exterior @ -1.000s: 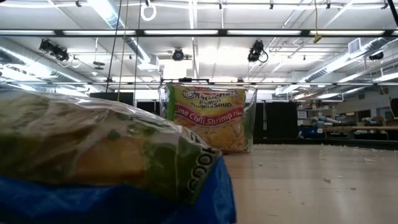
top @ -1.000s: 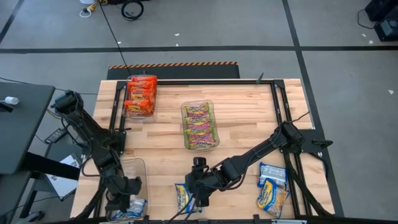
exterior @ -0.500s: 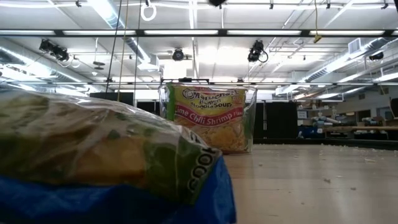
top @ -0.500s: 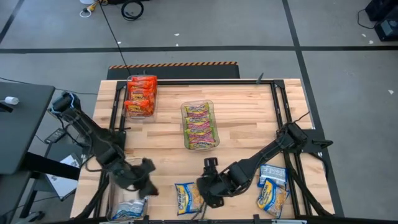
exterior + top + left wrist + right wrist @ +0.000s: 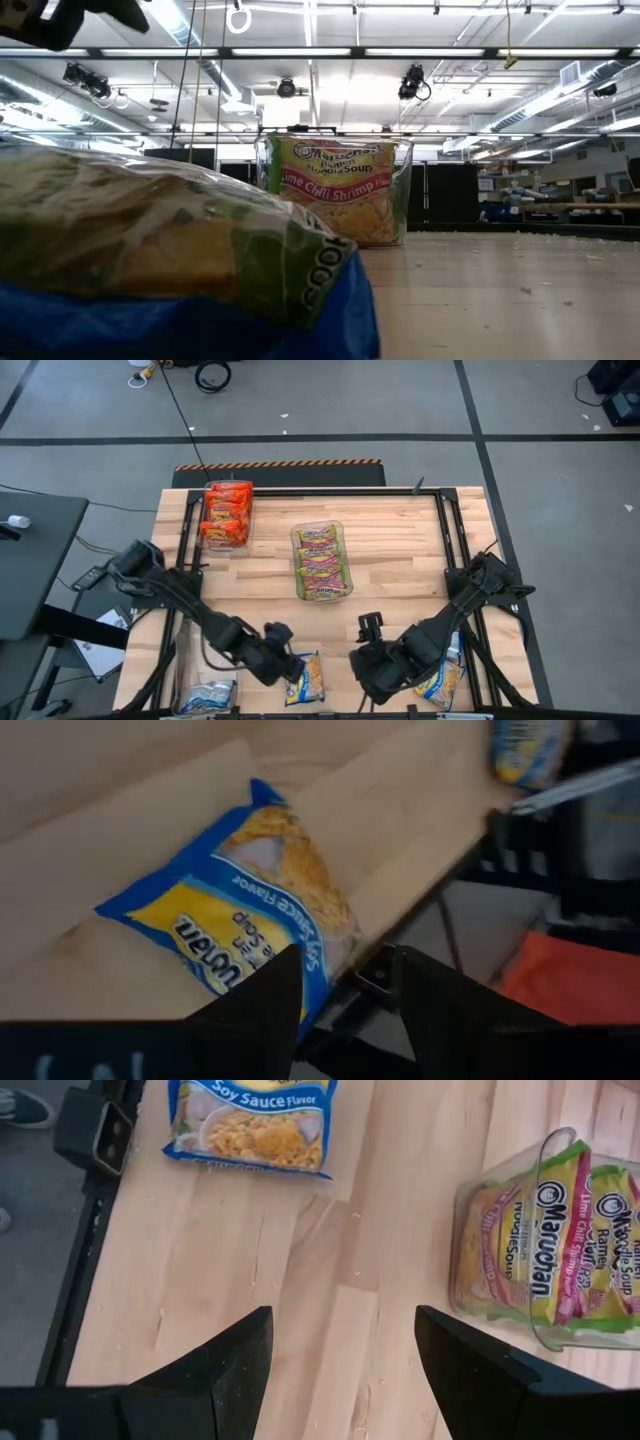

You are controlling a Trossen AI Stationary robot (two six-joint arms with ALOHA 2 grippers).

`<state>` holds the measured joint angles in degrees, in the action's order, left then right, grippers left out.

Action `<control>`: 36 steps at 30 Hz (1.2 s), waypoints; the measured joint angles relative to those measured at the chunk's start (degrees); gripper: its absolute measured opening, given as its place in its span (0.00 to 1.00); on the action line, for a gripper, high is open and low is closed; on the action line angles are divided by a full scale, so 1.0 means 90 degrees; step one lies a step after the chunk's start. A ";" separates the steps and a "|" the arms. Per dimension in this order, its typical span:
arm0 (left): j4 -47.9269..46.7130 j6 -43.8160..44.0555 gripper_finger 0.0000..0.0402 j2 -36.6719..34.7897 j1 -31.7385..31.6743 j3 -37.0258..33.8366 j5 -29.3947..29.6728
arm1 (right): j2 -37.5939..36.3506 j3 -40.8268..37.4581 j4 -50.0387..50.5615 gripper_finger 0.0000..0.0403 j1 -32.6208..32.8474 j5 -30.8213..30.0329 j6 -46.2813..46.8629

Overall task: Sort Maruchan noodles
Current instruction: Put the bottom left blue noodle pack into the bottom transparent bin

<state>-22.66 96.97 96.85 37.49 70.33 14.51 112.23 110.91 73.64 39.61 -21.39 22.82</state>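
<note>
A light wood table (image 5: 400,570) is seen from above, sitting on a grey floor with black frame rails along its sides. Orange-red packets (image 5: 227,513) are stacked in a clear bin at the far left, and yellow-pink-green packets (image 5: 322,563) fill a clear bin (image 5: 345,550) mid-table. Near the front edge a blue-yellow packet (image 5: 310,679) is lying flat, with the left gripper (image 5: 283,658) hovering right beside it. More blue-yellow packets (image 5: 440,665) are piled by the right rail, another one (image 5: 207,696) is parked in the bin at the front left corner, and the right gripper (image 5: 371,632) is held over bare wood between the loose packet and the right pile.

In the low view, the lower left of the frame is blocked by a blurry packet up close (image 5: 170,260), and a Lime Chili Shrimp packet (image 5: 335,195) is seen standing in its bin behind it.

From the left wrist, the fingers (image 5: 265,1005) are spread apart, nothing between them, just over the blue-yellow packet (image 5: 240,920).

From the right wrist, the fingers (image 5: 225,1360) are held wide open over bare wood, with a Soy Sauce packet (image 5: 252,1122) and the lime packets' bin (image 5: 540,1245) visible beyond.
</note>
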 joint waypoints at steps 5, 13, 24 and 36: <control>0.0059 0.0457 0.41 0.0574 0.0042 0.0375 -0.0485 | -0.0066 0.0000 0.0133 0.62 0.0210 -0.0032 0.0281; -0.0539 0.1447 0.41 0.1014 0.0406 0.0353 -0.0835 | -0.0064 -0.0002 0.0120 0.62 0.0572 -0.0424 0.1047; -0.0230 0.1664 0.63 0.1216 0.0177 0.0132 -0.0961 | -0.0054 -0.0002 0.0056 0.62 0.0743 -0.0619 0.1452; 0.1808 0.1949 0.66 0.1225 -0.0042 -0.0899 -0.1310 | -0.0054 -0.0002 0.0064 0.64 0.1083 -0.0498 0.2349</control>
<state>-6.38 114.51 107.87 37.11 62.24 2.71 111.74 110.89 74.22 49.35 -25.87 43.96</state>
